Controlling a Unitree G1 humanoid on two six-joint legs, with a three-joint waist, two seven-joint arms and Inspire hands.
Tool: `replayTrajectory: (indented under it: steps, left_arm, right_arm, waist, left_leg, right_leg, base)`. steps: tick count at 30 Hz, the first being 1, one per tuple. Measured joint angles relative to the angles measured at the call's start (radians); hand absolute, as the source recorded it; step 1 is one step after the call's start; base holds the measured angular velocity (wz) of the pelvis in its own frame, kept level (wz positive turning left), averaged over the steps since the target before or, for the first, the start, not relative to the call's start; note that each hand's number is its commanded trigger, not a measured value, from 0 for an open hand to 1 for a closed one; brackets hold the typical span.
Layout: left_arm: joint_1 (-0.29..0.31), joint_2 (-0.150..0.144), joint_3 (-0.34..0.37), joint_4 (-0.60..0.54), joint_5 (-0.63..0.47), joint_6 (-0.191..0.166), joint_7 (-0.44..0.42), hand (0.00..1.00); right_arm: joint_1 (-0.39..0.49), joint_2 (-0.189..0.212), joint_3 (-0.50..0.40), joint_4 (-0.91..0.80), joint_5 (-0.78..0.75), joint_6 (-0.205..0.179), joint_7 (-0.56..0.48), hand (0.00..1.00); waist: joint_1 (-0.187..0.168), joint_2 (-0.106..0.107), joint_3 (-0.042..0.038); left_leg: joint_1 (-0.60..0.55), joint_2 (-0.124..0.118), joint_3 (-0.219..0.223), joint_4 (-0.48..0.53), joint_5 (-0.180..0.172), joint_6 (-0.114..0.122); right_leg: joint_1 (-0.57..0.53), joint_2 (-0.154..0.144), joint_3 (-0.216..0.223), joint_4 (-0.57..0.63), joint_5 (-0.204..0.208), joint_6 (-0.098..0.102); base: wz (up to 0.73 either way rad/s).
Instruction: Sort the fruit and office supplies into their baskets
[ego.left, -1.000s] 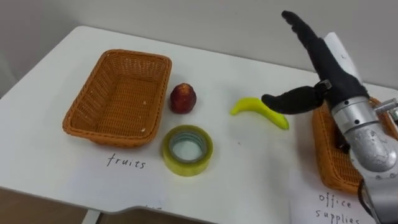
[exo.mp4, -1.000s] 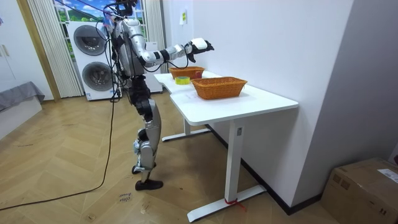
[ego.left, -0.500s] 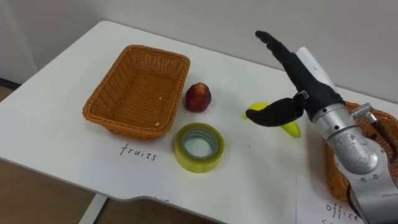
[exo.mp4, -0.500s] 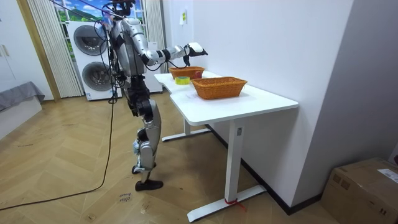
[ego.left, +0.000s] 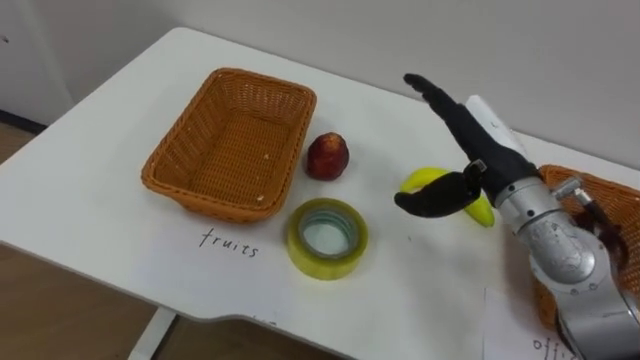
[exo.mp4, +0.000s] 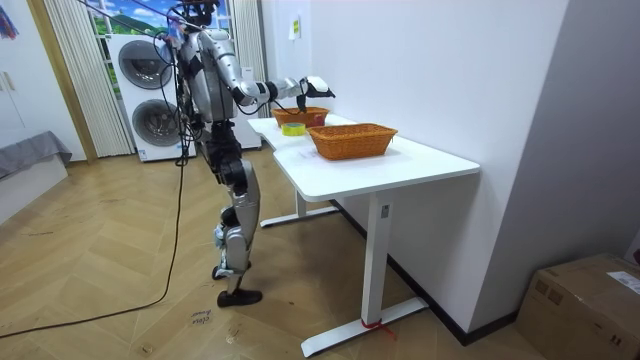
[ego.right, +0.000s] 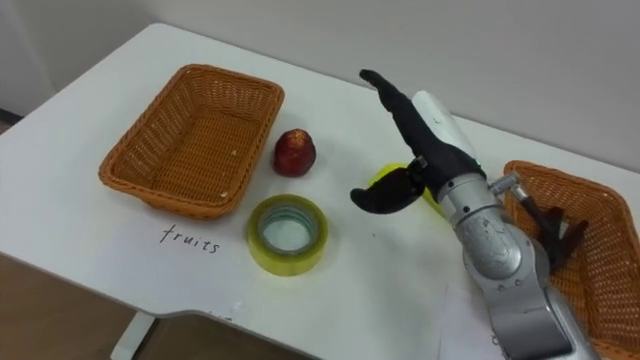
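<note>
banana (ego.left: 424, 179) lies right of fruit basket (ego.left: 231, 80), past apple (ego.left: 327, 156). right hand (ego.left: 486, 155) spread just over it, thumb apart, holding nothing. step: reach for banana; next: lower, close round it, carry to fruit basket. tape (ego.left: 326, 238) at its front right. label (ego.left: 228, 243) before it, handwritten: "fruits"

White table (exo.mp4: 400, 165), washing machines (exo.mp4: 148, 98), cardboard box (exo.mp4: 590, 300)

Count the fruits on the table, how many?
2. A red apple sits beside the basket marked fruits; a yellow banana lies partly behind the right hand. The other basket is partly hidden.
</note>
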Motion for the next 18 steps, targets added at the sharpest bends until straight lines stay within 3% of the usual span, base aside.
replayTrajectory:
  steps: [8,18]
  left_arm:
    - [0.008,0.003,-0.021,0.0,0.0,0.022,0.004,0.0]
    - [0.02,0.003,-0.021,-0.002,0.0,0.027,-0.006,0.0]
  right_arm:
    - [0.0,0.026,0.057,0.004,0.001,0.019,0.0,0.0]
    - [-0.001,0.027,0.066,0.006,0.005,0.02,0.0,0.0]
  waist:
    - [-0.002,0.02,-0.0048]
    - [0.0,0.021,-0.0059]
  left_leg:
    - [0.001,0.0,0.0,0.001,0.0,0.0]
    - [0.001,-0.001,-0.002,0.0,0.0,0.0]
  right_leg:
    - [0.002,-0.002,-0.013,0.001,0.0,0.0]
    - [0.003,-0.003,-0.022,0.002,0.0,0.0]
  base:
    - [0.0]
    - [0.01]
